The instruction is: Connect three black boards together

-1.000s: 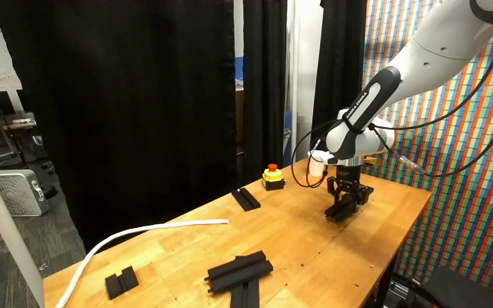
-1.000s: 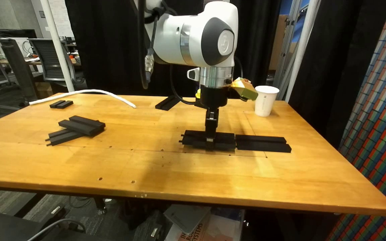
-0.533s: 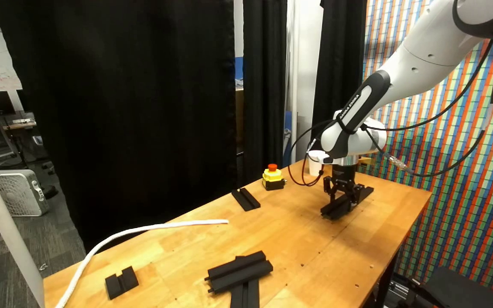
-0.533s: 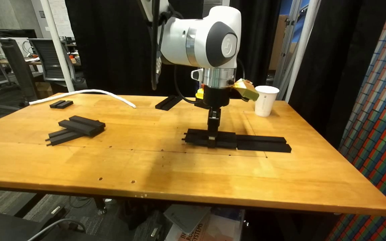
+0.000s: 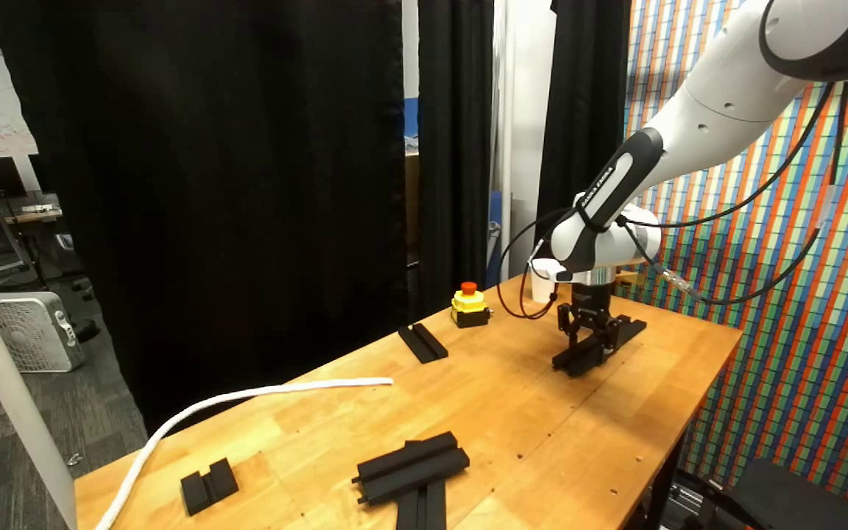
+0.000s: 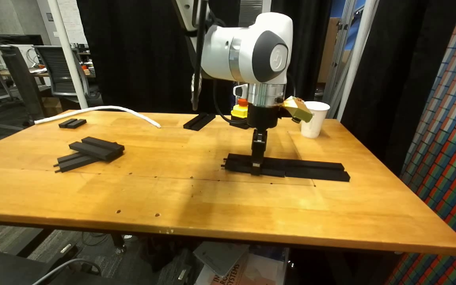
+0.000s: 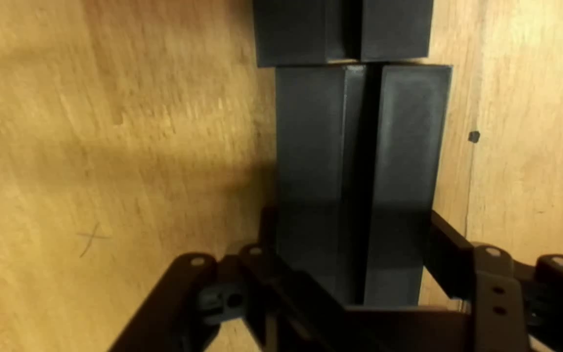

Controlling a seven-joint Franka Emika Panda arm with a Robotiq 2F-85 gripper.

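On the wooden table (image 6: 141,198), five black boards (image 6: 319,173) are lying, plus one short black block (image 6: 72,123), one white cup (image 6: 315,123), one white cord (image 6: 109,107) and one red-and-yellow button (image 5: 469,302). In the wrist view the gripper (image 7: 355,239) is clamping the held board (image 7: 311,137), its fingers (image 7: 450,264) pressing both long sides. The end board (image 7: 291,34) is sitting at its 12 o'clock, end to end but standing slightly offset toward 11 — cannot tell whether the two are interlocking. In an exterior view the crossed pair (image 6: 93,149) is lying at the gripper's 9 o'clock, one lone board (image 6: 196,123) between 10 and 11. Boards are looking flat and matte black, each showing a lengthwise groove — the held board also showing two pegs (image 6: 223,166) at its free end.
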